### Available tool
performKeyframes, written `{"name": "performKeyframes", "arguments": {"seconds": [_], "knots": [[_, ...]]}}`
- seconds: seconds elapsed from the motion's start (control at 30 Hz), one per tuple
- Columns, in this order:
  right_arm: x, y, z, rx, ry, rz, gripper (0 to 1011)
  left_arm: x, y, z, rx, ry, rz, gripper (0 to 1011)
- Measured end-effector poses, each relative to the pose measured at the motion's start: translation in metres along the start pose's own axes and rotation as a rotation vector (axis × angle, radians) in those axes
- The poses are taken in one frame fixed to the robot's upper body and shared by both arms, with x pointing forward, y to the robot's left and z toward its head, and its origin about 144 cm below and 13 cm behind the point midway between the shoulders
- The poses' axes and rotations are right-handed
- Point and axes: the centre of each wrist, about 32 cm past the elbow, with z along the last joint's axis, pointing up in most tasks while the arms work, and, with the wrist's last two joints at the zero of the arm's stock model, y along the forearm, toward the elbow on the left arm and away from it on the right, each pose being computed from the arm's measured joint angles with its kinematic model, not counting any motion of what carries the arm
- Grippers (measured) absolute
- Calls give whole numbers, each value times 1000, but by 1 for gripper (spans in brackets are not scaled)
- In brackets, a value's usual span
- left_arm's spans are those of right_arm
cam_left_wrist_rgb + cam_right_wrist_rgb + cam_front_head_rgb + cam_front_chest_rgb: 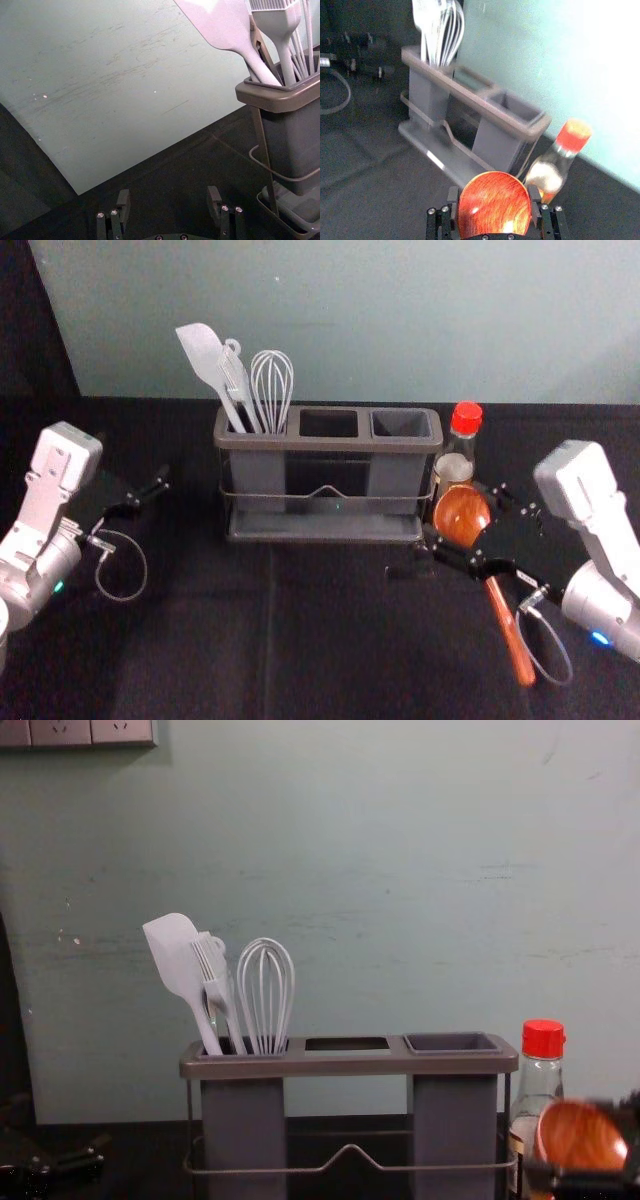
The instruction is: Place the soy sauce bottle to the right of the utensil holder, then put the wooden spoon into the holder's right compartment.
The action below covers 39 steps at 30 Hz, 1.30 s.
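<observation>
My right gripper (462,516) is shut on the wooden spoon's bowl (461,508), the reddish handle slanting down toward the front. In the right wrist view, the bowl (494,205) fills the gap of the right gripper (494,196). The chest view shows the raised bowl (580,1136) in front of the bottle (541,1070). The red-capped soy sauce bottle (459,452) stands upright just right of the utensil holder (330,443); its lower part is partly hidden. The holder's right compartment (400,424) is empty. My left gripper (150,490) is parked at the left; in its wrist view, the left gripper (168,202) stands open.
A white spatula (203,355), a brush and a whisk (272,380) stand in the holder's left compartment. A wire rail (350,1150) crosses the holder's front. Behind the dark table (330,640) rises a pale green wall (380,330).
</observation>
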Motion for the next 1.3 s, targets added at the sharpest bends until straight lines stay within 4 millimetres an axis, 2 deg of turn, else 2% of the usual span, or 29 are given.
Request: {"name": "performKeyframes", "arguments": {"seconds": [0.2,0.47,1.3], "knots": [[-5,-8,-18,239,-52,-58,840,0,0,0,0,0,0,1005],[-11,-12,-27,422,-90,-124,840,0,0,0,0,0,0,1005],[-12,-13,-26,450,-81,-143,840,0,0,0,0,0,0,1005]]}}
